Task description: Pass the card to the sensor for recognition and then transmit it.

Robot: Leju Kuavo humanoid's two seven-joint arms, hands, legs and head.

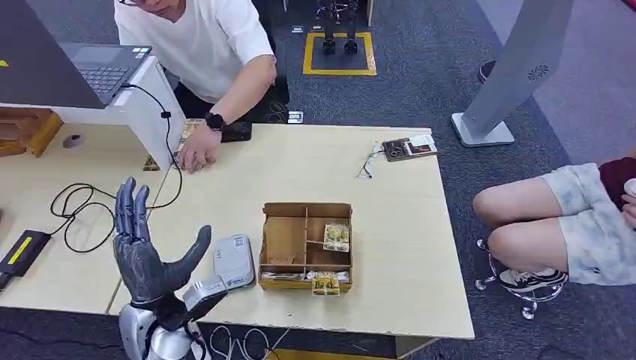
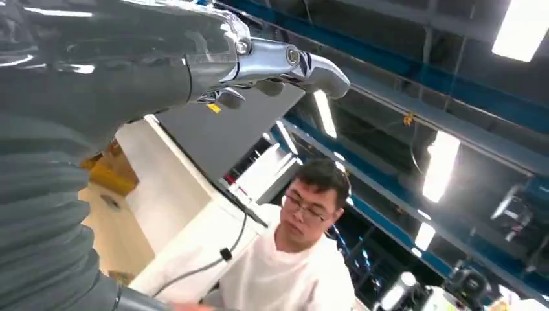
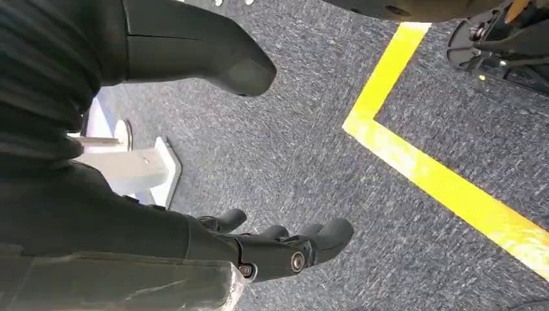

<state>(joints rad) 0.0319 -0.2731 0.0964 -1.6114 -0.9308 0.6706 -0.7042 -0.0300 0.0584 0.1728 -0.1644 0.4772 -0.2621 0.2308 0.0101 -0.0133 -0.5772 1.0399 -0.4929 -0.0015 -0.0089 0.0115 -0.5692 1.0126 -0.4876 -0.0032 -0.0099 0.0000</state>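
- Two hands, neither holding anything: the left hand (image 1: 147, 251) is raised upright with fingers straight and close together and thumb out, just left of the wooden tray (image 1: 285, 241); I judge it is offered to receive a card.
- The right hand (image 3: 272, 249) hangs over grey carpet beside a yellow floor line (image 3: 414, 165), fingers loosely apart and empty.
- The sensor (image 1: 232, 260), a pale grey slab, lies touching the tray's left wall, within the left hand's reach.
- Cards (image 1: 336, 236) sit in the tray's right compartments; another card (image 1: 325, 284) rests at its front edge.
- Beyond the tray, a person's hand (image 1: 197, 154) rests on the light wood table (image 1: 397, 225), perhaps over more cards.
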